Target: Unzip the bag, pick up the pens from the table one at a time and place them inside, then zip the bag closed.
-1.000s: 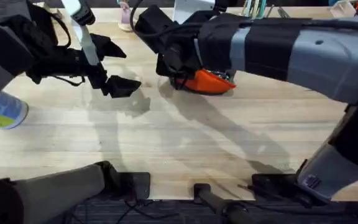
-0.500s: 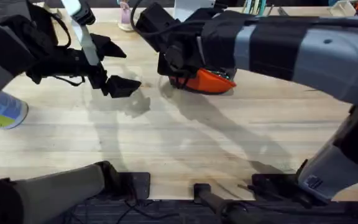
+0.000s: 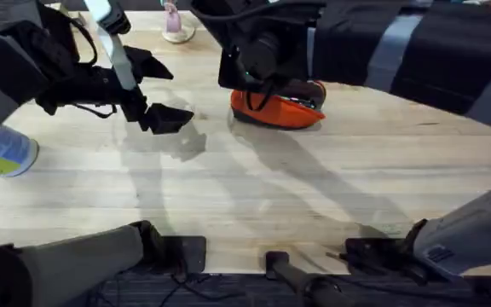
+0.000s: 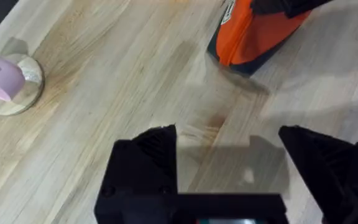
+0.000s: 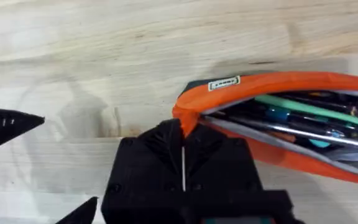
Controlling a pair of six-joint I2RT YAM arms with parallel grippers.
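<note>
Now | bag's end pinched in right hand (image 5: 183,163) | hand closed

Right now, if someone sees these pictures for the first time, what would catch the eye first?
The bright orange bag on the far middle of the table stands out first. It gapes open with pens inside. The right gripper is at its left end, jaws closed together, while the left gripper hangs open above bare wood to the bag's left.

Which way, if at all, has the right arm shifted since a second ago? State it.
Yes. In the overhead view the right arm has swung toward the far table edge, uncovering more of the bag; the left gripper holds its place.
</note>
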